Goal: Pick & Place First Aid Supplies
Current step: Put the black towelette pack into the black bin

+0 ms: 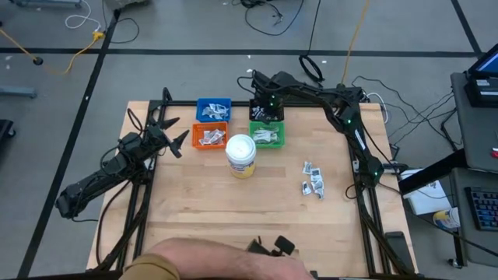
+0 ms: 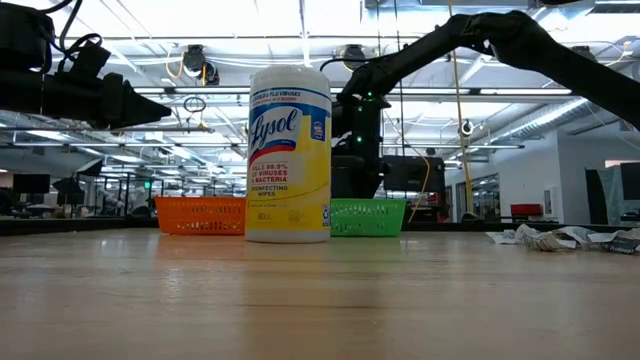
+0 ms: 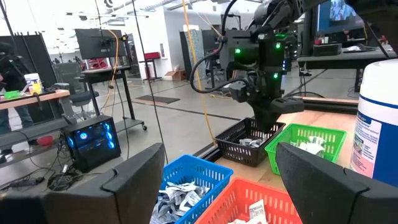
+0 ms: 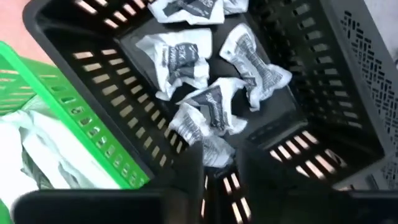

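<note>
Yellow-labelled jar (image 2: 288,155) reading "Lysol", "Disinfecting Wipes", "Kills 99.9% of viruses & bacteria"

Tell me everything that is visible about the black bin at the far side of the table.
The black bin is a small rectangular basket, plastic by its look, with slotted walls and a solid floor. It stands upright at the far edge of the wooden table, right behind the green bin and beside the blue bin. Several crumpled white-and-dark packets lie on its floor. The right gripper hangs just above its inside, one packet between its slightly parted fingers.
</note>
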Motion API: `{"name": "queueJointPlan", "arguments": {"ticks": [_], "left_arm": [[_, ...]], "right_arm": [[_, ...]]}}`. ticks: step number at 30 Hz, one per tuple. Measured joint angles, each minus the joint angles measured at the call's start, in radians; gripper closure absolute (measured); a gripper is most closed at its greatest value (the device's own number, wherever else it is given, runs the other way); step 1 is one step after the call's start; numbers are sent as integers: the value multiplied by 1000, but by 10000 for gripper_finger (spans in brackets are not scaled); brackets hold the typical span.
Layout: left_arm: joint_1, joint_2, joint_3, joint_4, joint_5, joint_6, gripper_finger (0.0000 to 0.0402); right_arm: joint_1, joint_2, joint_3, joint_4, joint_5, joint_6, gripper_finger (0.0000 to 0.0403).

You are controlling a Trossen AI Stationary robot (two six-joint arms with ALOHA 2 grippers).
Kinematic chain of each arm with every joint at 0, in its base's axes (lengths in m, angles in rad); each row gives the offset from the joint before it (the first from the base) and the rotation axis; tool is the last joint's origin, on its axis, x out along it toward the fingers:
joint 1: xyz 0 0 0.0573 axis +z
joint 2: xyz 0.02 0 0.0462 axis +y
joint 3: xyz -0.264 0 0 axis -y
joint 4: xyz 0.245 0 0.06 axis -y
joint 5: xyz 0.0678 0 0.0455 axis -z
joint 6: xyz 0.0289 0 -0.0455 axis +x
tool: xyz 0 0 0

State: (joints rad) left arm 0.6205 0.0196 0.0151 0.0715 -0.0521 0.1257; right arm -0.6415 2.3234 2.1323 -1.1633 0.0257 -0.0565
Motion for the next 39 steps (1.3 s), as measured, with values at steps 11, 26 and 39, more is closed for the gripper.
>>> {"name": "queueJointPlan", "arguments": {"ticks": [11,26,39], "left_arm": [[0,0,0,0,0,0,92],[0,0,0,0,0,0,91],[0,0,0,0,0,0,91]], "right_arm": [[0,-9,0,-28,53,388,183],[4,-17,-2,-66,59,549,187],[95,-331,-372,142,157,733,188]]}}
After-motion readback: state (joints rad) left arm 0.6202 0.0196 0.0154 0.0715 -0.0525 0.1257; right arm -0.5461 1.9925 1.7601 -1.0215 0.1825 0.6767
